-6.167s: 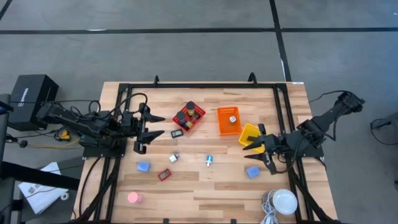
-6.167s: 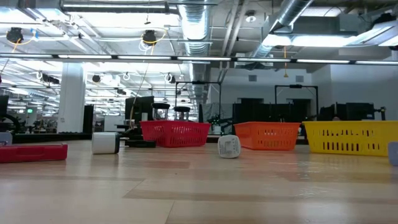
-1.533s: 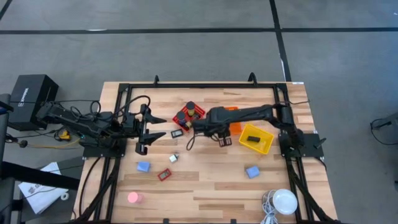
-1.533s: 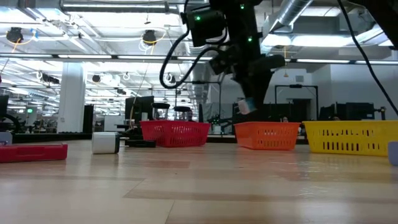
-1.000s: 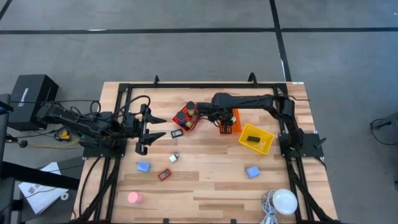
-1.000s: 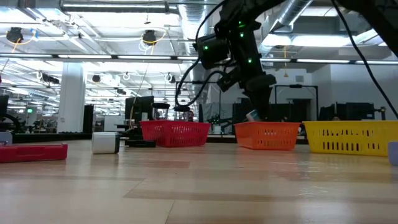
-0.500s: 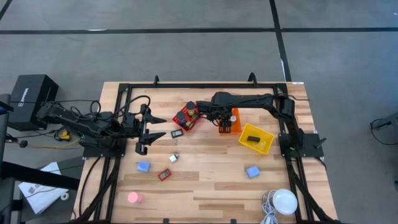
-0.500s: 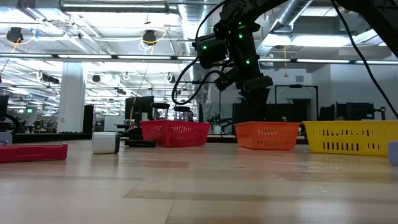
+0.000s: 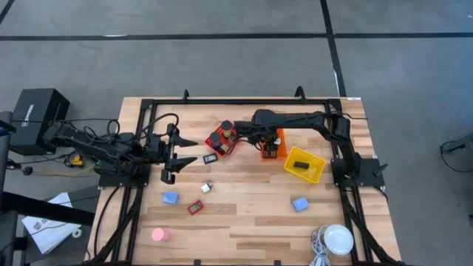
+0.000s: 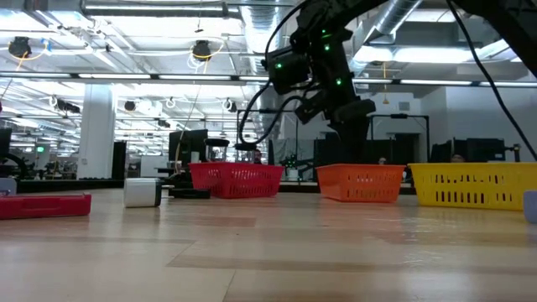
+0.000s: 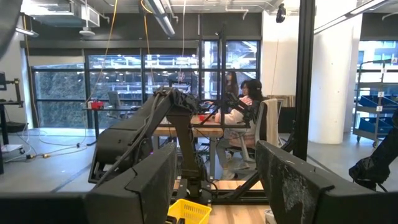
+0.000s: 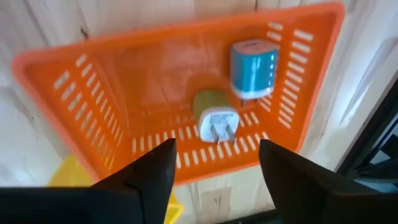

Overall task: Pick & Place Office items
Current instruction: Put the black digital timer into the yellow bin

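Orange basket (image 12: 74, 118) under the right gripper (image 12: 214, 171), fingers parted and empty

Inside lie a blue charger (image 12: 254, 68) and a green plug (image 12: 214, 115); the left gripper (image 9: 171, 157) waits with its fingers parted.

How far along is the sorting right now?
Done: two chargers lie in the orange basket, rolls in the red basket, a black piece in the yellow basket. In hand: nothing; the right gripper hangs open over the orange basket, the left gripper waits open. Left: the blue blocks, red-framed piece, pink disc.
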Action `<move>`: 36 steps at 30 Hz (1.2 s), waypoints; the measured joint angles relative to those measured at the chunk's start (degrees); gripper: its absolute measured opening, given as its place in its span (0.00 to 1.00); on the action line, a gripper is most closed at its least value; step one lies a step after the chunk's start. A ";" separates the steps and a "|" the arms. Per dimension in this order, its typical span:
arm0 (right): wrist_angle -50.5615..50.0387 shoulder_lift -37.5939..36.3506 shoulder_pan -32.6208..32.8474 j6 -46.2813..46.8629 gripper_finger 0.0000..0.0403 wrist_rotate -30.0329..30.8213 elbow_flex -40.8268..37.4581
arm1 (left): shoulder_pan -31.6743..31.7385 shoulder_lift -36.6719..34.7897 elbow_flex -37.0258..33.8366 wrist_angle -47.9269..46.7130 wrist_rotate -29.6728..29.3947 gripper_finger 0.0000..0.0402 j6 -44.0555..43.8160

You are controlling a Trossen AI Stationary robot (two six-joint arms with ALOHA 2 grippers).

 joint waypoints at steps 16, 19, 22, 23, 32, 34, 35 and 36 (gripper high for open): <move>-7.86 -7.82 7.26 10.77 0.32 -1.34 0.88 | 0.00 0.01 0.00 -0.04 0.00 0.53 0.00; -4.98 -13.16 9.66 14.63 0.29 -2.82 -1.83 | 0.00 0.02 0.00 -0.07 0.00 0.53 0.00; -3.33 -19.46 13.08 19.49 0.28 -5.55 -6.78 | 0.00 0.02 0.00 -0.07 0.00 0.53 0.00; -2.31 -21.19 14.42 21.46 0.28 -6.22 -8.76 | 0.01 0.02 0.00 -0.07 0.00 0.53 0.00; 2.58 -33.80 29.51 46.57 0.28 -7.59 -22.71 | 0.00 0.02 0.00 -0.02 -0.02 0.53 0.00; 2.44 -35.43 32.88 48.65 0.28 -7.75 -24.16 | 0.00 0.00 0.00 -0.02 0.00 0.53 0.00; 2.35 -35.99 34.50 48.93 0.28 -8.28 -24.76 | 0.01 0.02 0.00 -0.02 -0.01 0.53 0.00; 2.56 -36.51 35.96 48.99 0.28 -9.16 -25.32 | 0.02 0.02 0.00 0.00 -0.01 0.53 0.00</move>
